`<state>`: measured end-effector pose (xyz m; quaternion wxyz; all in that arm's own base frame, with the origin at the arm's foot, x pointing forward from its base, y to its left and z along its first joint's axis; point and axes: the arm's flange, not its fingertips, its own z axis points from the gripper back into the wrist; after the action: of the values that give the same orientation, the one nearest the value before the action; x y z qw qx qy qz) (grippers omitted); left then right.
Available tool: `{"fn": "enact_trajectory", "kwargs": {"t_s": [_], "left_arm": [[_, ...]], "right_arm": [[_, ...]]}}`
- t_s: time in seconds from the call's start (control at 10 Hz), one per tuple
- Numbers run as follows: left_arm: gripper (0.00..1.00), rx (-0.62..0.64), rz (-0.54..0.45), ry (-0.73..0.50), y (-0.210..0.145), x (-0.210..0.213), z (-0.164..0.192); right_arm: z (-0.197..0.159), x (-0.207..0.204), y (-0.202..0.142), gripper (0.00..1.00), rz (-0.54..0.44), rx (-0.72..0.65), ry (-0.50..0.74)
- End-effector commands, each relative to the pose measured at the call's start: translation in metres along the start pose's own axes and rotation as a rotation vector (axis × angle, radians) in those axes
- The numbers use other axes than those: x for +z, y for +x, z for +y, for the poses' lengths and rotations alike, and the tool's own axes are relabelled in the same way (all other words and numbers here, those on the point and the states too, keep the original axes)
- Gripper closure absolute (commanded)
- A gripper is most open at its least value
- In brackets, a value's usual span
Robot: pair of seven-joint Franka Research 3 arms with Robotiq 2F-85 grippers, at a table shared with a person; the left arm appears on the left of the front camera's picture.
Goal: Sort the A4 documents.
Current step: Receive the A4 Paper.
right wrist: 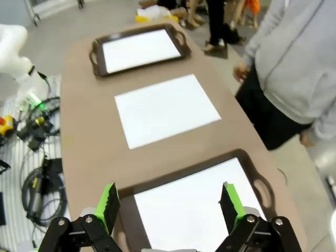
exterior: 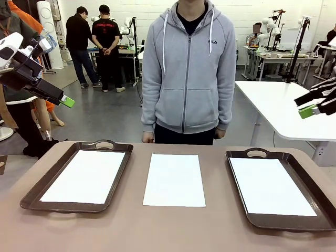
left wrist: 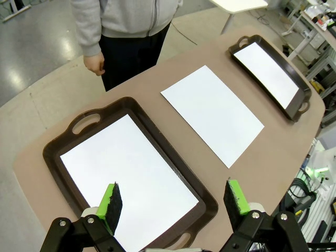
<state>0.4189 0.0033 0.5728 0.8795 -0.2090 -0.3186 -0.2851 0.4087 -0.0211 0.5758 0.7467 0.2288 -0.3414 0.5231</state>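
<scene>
Between two brown trays [exterior: 31, 195], one white sheet [exterior: 175, 180] is laid flat on the table [exterior: 157, 231]. More sheets are seen inside both trays. Left gripper [left wrist: 173, 202] and right gripper [right wrist: 169, 203] are held wide apart, grasping nothing.

You face a workshop with a glossy grey floor [exterior: 100, 113] and a white back wall [exterior: 152, 10]. A white table [exterior: 278, 105] stands at right, and two people [exterior: 93, 44] stand by a far bench.
</scene>
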Motion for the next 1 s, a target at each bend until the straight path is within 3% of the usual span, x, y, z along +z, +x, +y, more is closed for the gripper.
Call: {"fn": "enact_trajectory", "kwargs": {"t_s": [0.0, 0.3, 0.9], "left_arm": [[0.00, -0.018, -0.004, -0.010, -0.001, 0.001, 0.002], [0.00, -0.018, -0.004, -0.010, -0.001, 0.001, 0.002], [0.00, -0.018, -0.004, -0.010, -0.001, 0.001, 0.002]], "right_arm": [[-0.009, -0.022, 0.011, 0.00, 0.157, -0.072, -0.032], [-0.024, -0.029, 0.027, 0.00, 0.231, -0.200, 0.064], [-0.036, -0.029, 0.027, 0.00, 0.284, -0.292, 0.058]]}}
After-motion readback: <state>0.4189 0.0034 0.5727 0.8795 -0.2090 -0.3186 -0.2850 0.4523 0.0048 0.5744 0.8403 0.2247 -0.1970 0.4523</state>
